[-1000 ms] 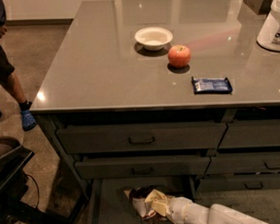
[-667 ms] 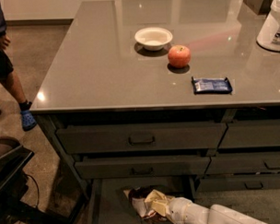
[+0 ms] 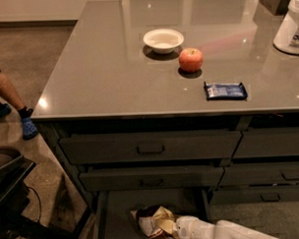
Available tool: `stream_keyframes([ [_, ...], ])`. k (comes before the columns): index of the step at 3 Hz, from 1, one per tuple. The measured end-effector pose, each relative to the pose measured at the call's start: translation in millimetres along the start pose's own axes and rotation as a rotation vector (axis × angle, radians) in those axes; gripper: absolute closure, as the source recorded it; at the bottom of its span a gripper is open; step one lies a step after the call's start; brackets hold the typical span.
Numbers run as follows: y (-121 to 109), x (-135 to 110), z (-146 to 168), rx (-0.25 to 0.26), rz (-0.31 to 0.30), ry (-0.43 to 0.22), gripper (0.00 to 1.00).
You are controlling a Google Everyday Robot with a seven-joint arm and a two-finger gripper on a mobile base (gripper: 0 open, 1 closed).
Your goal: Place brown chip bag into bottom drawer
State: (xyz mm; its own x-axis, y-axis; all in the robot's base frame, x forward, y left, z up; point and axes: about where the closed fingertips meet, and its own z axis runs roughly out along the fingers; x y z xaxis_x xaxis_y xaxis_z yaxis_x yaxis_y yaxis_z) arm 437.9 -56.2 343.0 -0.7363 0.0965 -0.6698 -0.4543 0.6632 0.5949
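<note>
The brown chip bag [image 3: 154,220], wrinkly dark brown foil with cream-yellow parts, lies in the open bottom drawer [image 3: 116,216] at the bottom middle of the camera view. My gripper [image 3: 179,229] is at the end of the white arm that reaches in from the lower right. It is down inside the drawer, right against the bag's right side. The fingertips are hidden behind the bag and the arm's wrist.
On the grey counter [image 3: 104,79] stand a white bowl [image 3: 163,40], a red apple [image 3: 190,59], a small flat blue wrapper [image 3: 225,90] and a white tub [image 3: 291,25]. Two shut drawers with loop handles [image 3: 150,149] sit above. A person's legs [image 3: 8,104] stand at left.
The bag and my arm have moved slightly lower in the drawer. The person's leg at the left has shifted slightly.
</note>
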Motion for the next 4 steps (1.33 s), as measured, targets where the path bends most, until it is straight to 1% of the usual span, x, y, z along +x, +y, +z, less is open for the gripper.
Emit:
stream_keyframes([
  [1,-46.1,43.9,32.2,0.015,0.113,0.026,1.00],
  [2,-54.4,49.2,37.5,0.023,0.125,0.021,0.81],
  [4,-53.3,48.8,37.2,0.022,0.123,0.022,0.35],
])
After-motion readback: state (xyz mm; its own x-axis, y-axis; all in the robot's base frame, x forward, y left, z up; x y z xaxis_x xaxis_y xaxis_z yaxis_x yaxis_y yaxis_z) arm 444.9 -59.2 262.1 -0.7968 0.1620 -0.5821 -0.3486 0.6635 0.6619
